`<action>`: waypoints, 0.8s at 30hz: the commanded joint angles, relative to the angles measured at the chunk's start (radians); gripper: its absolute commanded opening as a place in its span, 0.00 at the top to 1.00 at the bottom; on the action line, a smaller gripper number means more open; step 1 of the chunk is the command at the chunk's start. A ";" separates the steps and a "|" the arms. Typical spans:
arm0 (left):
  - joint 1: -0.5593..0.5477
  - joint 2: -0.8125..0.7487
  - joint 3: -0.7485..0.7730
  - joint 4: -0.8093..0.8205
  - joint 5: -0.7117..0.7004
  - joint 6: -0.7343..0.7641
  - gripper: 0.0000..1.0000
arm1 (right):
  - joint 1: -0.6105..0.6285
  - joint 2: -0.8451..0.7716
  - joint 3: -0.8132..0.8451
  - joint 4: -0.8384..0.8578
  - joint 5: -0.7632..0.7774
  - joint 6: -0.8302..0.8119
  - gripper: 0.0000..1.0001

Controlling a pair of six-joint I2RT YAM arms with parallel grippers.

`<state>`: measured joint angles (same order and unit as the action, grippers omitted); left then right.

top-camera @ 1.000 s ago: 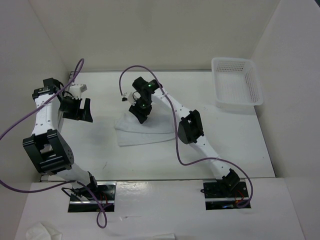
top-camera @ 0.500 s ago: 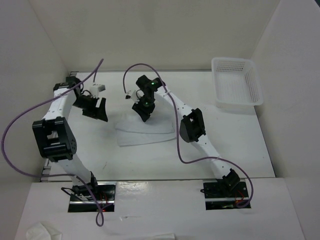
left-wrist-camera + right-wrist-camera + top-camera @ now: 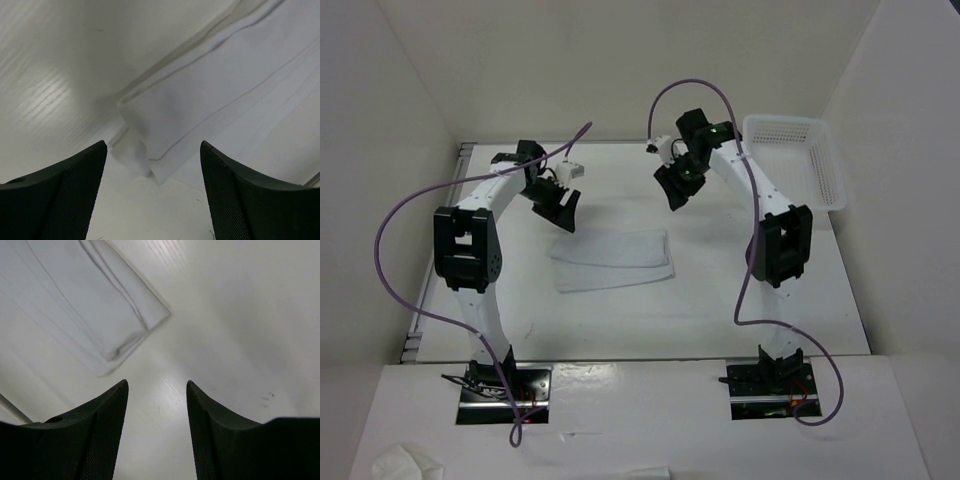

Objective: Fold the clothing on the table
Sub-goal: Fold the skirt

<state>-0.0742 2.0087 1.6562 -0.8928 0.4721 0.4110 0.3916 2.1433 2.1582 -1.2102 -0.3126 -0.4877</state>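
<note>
One clothing [image 3: 613, 259], one basket [image 3: 796, 165], one tissue wad [image 3: 405, 463], two arms [image 3: 468, 250] [image 3: 778, 245], one table [image 3: 620, 320].

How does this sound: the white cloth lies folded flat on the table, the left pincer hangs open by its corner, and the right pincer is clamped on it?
Not quite. The right pincer is not clamped on the cloth: the right wrist view shows it open and empty over the table, the cloth's corner lying clear of it. The rest holds.

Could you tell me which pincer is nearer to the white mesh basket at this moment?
Right. The right pincer hovers a short way left of the basket, beyond the clothing's far right corner; the left pincer hovers at the clothing's far left corner, farther off.
</note>
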 commanded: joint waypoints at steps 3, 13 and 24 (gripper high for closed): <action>0.051 0.033 0.030 0.067 -0.067 -0.023 0.18 | -0.013 -0.170 -0.204 0.124 0.043 0.015 0.44; 0.021 0.097 0.001 0.123 -0.092 -0.055 0.22 | -0.099 -0.292 -0.331 0.166 0.086 0.037 0.43; 0.021 0.127 -0.018 0.114 -0.047 -0.055 0.26 | -0.108 -0.321 -0.394 0.193 0.106 0.037 0.43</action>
<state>-0.0566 2.1269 1.6497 -0.7815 0.3817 0.3614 0.2798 1.8660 1.7767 -1.0603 -0.2169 -0.4610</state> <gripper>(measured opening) 0.748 0.566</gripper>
